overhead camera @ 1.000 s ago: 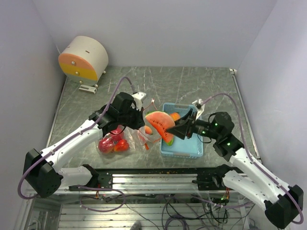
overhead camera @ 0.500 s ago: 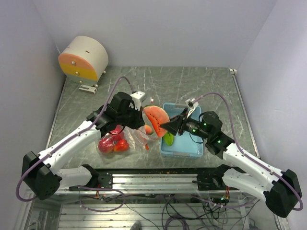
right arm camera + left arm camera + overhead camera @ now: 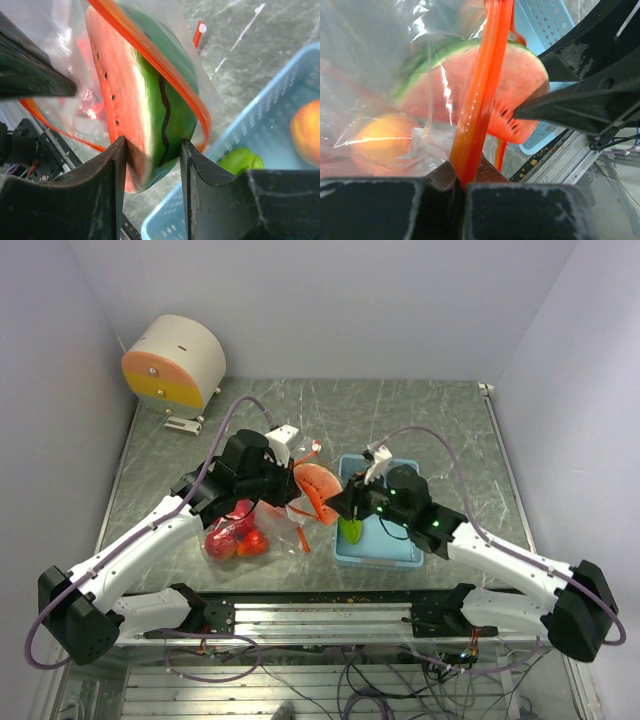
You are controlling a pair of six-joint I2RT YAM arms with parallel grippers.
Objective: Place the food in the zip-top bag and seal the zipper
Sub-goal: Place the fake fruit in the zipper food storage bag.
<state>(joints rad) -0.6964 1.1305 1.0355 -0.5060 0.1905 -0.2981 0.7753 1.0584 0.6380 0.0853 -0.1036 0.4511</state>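
Observation:
The zip-top bag [image 3: 262, 532] lies left of centre with red round fruits [image 3: 235, 540] inside; an orange ball [image 3: 380, 140] shows through its film. My left gripper [image 3: 460, 185] is shut on the red-orange zipper [image 3: 480, 90] and lifts the mouth. My right gripper [image 3: 152, 150] is shut on the watermelon slice [image 3: 135, 90], red flesh on one pad and green rind on the other. The slice [image 3: 318, 486] sits partly inside the mouth, with the zipper [image 3: 150, 50] looping over its rind. The left gripper [image 3: 290, 483] and right gripper [image 3: 335, 506] stand close together.
A light blue tray [image 3: 400, 548] stands right of the bag and holds a green piece [image 3: 352, 530] and an orange fruit [image 3: 307, 130]. A round white, orange and yellow box [image 3: 175, 362] sits at the back left. A metal rail [image 3: 320, 602] runs along the near edge.
My right arm has carried the slice leftward from above the tray into the bag's mouth. The left gripper has kept its hold on the zipper and barely moved.

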